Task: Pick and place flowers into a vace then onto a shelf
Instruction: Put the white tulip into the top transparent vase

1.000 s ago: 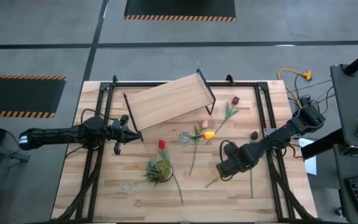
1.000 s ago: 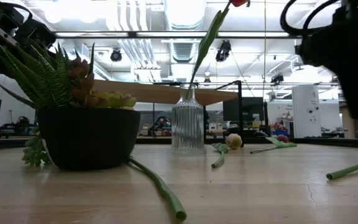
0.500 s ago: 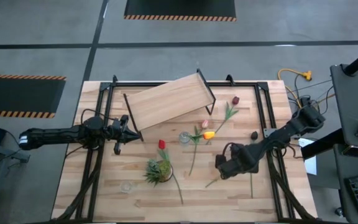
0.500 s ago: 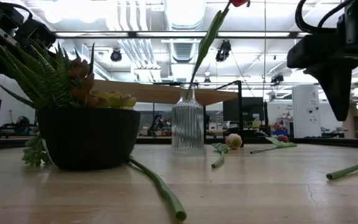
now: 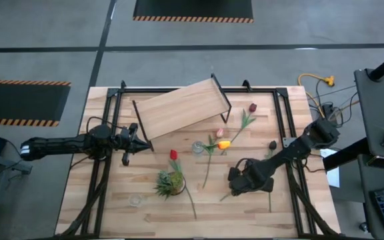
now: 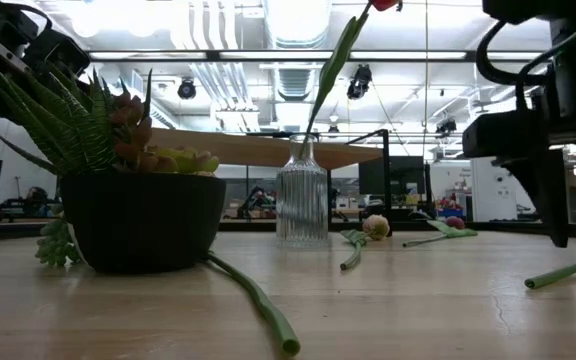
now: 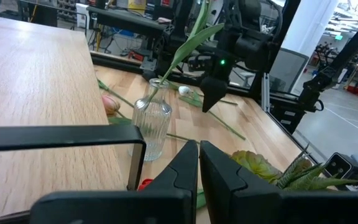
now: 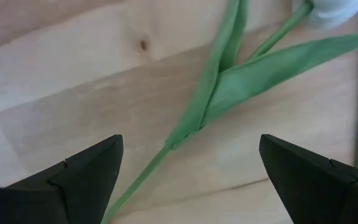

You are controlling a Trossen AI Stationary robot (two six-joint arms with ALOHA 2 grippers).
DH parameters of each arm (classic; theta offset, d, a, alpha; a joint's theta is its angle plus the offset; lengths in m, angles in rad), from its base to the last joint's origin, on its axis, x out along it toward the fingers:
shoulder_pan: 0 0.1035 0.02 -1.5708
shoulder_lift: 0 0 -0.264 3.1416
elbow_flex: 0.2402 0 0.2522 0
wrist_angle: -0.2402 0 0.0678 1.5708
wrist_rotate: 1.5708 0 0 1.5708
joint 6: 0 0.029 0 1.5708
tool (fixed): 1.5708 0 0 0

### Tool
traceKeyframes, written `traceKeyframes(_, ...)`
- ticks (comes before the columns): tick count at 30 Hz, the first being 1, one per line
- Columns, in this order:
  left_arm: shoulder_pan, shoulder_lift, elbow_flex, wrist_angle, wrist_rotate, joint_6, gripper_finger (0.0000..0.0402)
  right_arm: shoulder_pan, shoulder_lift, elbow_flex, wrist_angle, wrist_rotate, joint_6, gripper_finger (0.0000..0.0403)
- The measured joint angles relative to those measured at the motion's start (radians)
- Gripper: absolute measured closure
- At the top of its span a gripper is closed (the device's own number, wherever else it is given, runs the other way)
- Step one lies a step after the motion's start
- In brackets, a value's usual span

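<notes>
Right gripper [image 5: 235,183], fingers wide apart, hovers over a flower stem [image 8: 194,118] lying flat on the bench [image 5: 245,213], near the front right. Left gripper [image 5: 142,142], fingers together, waits beside the shelf [image 5: 179,110].

Risk: a thin stalk flat on the wood may slip out as the fingers close, or get pinched at the leaf and bend.

No legible writing or brands.

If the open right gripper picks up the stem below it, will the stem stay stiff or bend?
The stem is long and thin, so it will probably droop beyond the right gripper. It looks light. Its leaf may flap.
</notes>
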Motion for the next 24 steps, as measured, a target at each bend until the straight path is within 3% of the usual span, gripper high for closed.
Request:
traceKeyframes(13, 0.0, 0.0, 0.003, 0.0, 0.0, 0.0, 0.0401, -0.032, -0.009, -0.107, 0.107, 0.013, -0.031, 0.005)
traceKeyframes(24, 0.0, 0.0, 0.003, 0.0, 0.0, 0.0, 0.0401, -0.034, -0.014, -0.112, 0.128, -0.008, -0.127, 0.0223)
